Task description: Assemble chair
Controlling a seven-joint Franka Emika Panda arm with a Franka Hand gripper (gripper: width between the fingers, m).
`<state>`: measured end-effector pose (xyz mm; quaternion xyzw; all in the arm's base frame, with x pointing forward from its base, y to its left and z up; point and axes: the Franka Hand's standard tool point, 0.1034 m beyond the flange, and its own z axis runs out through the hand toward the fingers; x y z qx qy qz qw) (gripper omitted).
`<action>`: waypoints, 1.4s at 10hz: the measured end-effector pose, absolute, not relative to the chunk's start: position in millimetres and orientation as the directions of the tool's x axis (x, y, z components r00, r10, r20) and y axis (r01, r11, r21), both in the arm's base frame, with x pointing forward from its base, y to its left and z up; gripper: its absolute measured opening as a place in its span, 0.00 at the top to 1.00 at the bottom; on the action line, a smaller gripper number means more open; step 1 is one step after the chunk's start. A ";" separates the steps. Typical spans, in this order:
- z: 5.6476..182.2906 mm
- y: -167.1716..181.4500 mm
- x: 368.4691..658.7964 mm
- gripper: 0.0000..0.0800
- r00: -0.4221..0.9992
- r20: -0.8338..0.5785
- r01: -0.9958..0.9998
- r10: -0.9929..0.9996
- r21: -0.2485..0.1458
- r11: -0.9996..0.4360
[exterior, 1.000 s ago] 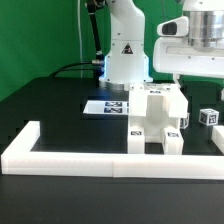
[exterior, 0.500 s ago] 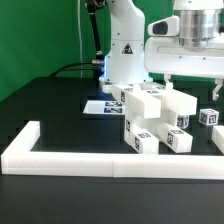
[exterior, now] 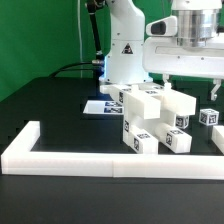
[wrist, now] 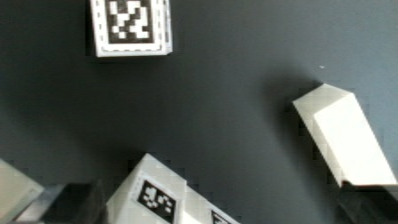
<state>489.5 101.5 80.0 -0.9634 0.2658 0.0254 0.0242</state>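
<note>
The partly joined chair (exterior: 150,120), a cluster of chunky white blocks with small black-and-white tags, stands on the black table just behind the border wall. A loose small tagged chair block (exterior: 207,117) lies to its right in the exterior view. My gripper (exterior: 190,88) hangs above the right part of the chair, jaws apart and empty. In the wrist view I see a tagged block (wrist: 130,25), a plain white slab (wrist: 350,135) and tagged chair faces (wrist: 169,195) below the gripper (wrist: 217,212). Two dark fingers show at the frame's edge.
A long low white border wall (exterior: 100,160) runs along the front and turns back at the exterior view's left. The marker board (exterior: 103,106) lies flat in front of the robot base (exterior: 125,60). A green backdrop stands behind.
Since a second ago the chair cluster has turned and shifted toward the exterior view's left, and the gripper has moved slightly left. Both have moved only slightly in the last half second.
</note>
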 end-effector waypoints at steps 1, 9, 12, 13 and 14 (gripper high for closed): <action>79.3 104.0 487.8 0.19 0.855 -0.064 -0.516 -0.514 -0.032 -0.856; 76.2 138.7 470.8 0.19 0.842 -0.060 -0.539 -0.537 -0.035 -0.842; 72.4 153.0 456.2 0.19 0.806 -0.048 -0.591 -0.590 -0.031 -0.806; 67.6 165.1 445.6 0.19 0.793 -0.030 -0.609 -0.609 -0.032 -0.792; 63.3 173.7 438.1 0.19 0.797 -0.023 -0.603 -0.603 -0.032 -0.797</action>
